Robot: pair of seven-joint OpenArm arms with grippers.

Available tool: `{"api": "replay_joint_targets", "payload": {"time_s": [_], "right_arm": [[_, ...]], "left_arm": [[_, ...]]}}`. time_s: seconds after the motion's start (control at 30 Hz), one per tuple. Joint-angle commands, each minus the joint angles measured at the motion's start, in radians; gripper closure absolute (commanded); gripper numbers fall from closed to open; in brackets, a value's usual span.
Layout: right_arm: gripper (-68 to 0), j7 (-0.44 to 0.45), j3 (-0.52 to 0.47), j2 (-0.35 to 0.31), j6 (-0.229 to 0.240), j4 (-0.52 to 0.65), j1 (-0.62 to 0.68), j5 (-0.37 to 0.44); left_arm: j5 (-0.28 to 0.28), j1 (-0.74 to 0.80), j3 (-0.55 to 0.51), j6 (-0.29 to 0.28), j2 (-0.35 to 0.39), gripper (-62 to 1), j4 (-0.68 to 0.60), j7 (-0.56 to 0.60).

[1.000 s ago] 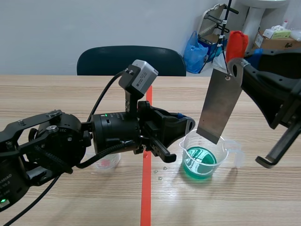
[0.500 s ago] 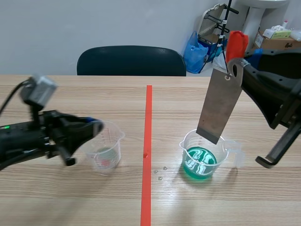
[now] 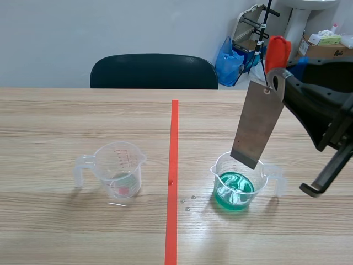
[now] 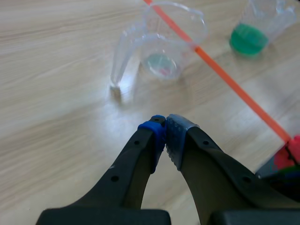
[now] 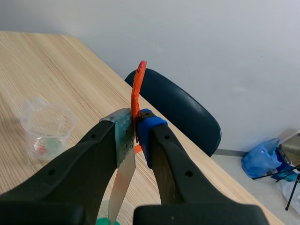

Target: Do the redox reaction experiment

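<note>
Strip [image 3: 257,127] of grey metal hangs tilted, lower end just over the beaker [image 3: 238,185] of green liquid, clamped at its orange top by the raised right gripper [image 5: 136,124], while the left gripper [image 4: 165,129], pads together on nothing, points nearly level toward the cup, low over the table [image 4: 56,93].

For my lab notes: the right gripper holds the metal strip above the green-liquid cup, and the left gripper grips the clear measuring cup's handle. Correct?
Only the last part is wrong. The left wrist view shows the left gripper shut on nothing, with the clear measuring cup standing free on the table ahead of it. The rest is right.
</note>
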State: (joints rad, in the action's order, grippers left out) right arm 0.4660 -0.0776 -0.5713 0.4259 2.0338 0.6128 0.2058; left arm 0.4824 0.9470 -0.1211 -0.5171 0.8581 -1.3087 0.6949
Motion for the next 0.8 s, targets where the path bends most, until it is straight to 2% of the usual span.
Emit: {"api": "replay_joint_targets", "payload": {"time_s": [0.0, 0.1, 0.17, 0.23, 0.33, 0.5, 0.57, 0.63, 0.77], "right_arm": [[-1.3, 0.018, -0.009, -0.007, -0.006, 0.019, -0.009, 0.011], [-1.3, 0.018, -0.009, -0.007, -0.006, 0.019, -0.009, 0.011], [-1.3, 0.018, -0.009, -0.007, -0.006, 0.019, -0.009, 0.011], [-1.3, 0.018, -0.009, -0.007, -0.006, 0.019, -0.009, 0.011], [-1.3, 0.018, -0.009, -0.007, -0.006, 0.019, -0.009, 0.011], [-1.3, 0.018, -0.009, -0.007, -0.006, 0.019, -0.009, 0.011], [-1.3, 0.018, -0.009, -0.007, -0.006, 0.019, -0.009, 0.011], [-1.3, 0.018, -0.009, -0.007, -0.006, 0.019, -0.009, 0.011], [-1.3, 0.017, -0.009, -0.007, -0.006, 0.019, -0.009, 0.011]], "left_arm": [[-0.037, 0.047, -0.022, 0.004, -0.064, -2.8, -0.013, 0.048], [-0.112, 0.163, -0.096, 0.036, -0.137, -3.0, -0.013, 0.128], [-0.158, 0.227, -0.131, 0.066, -0.177, -6.4, -0.013, 0.171], [-0.204, 0.28, -0.157, 0.09, -0.209, -12.7, -0.013, 0.203], [-0.244, 0.344, -0.179, 0.117, -0.245, -25.5, -0.013, 0.228], [-0.241, 0.37, -0.185, 0.172, -0.293, -51.9, -0.013, 0.229], [-0.24, 0.37, -0.185, 0.198, -0.307, -59.1, -0.013, 0.229], [-0.24, 0.37, -0.186, 0.219, -0.315, -62.1, -0.013, 0.229], [-0.24, 0.37, -0.186, 0.22, -0.324, -62.3, -0.013, 0.232]]}}
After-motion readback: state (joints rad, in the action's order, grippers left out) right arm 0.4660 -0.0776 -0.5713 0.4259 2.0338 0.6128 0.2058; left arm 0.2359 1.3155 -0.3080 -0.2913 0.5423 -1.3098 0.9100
